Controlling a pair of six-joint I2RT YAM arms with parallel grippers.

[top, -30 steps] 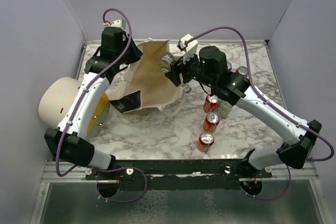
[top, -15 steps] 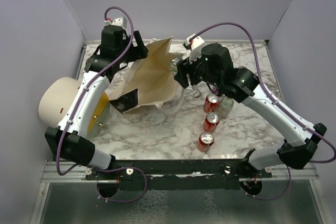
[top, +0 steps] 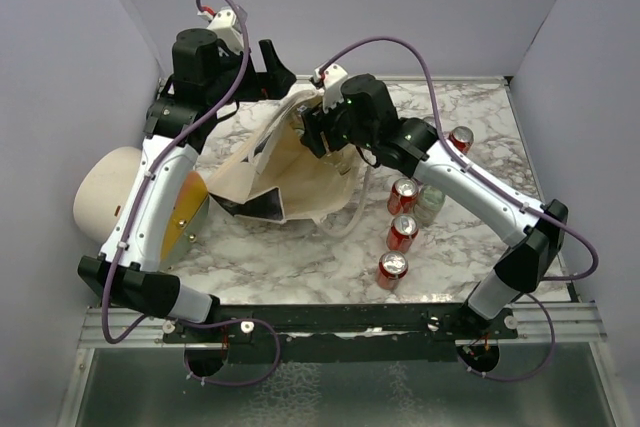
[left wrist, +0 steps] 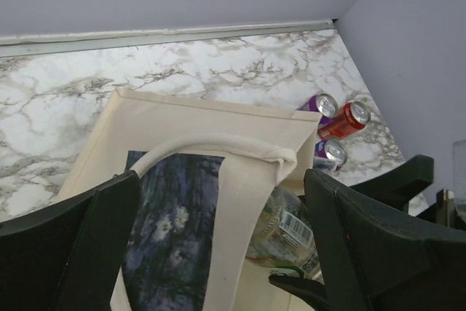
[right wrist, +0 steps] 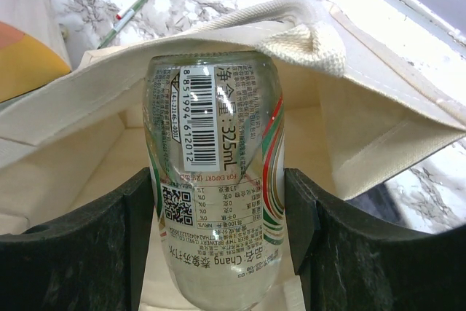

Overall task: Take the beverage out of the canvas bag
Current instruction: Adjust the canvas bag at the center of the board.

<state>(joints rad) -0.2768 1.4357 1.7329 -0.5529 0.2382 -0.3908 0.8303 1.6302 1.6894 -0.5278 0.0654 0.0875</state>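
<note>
One clear glass bottle (right wrist: pixel 215 129) with a barcode label sits in the mouth of the single canvas bag (top: pixel 300 172). Its rounded end is under the bag's upper hem, and cream cloth shows on both sides of it. The right pincer (right wrist: pixel 218 176) is clenched on the bottle's sides, one finger on each.

The bag lies slumped on the marble table (top: pixel 300 257), its black printed panel facing up. The left pincer (left wrist: pixel 222 180) hangs above it, released and wide apart, grasping nothing.

To the right, three red cans (top: pixel 402 232) stand in a row, with one second clear bottle (top: pixel 430 205) beside them. A fourth red can (top: pixel 460 137) stands farther back, next to two purple cans (left wrist: pixel 320 105). One cream cylinder (top: pixel 115 192) with an orange end lies left of the bag, and one red-capped pen (right wrist: pixel 131 9) lies on the marble.
</note>
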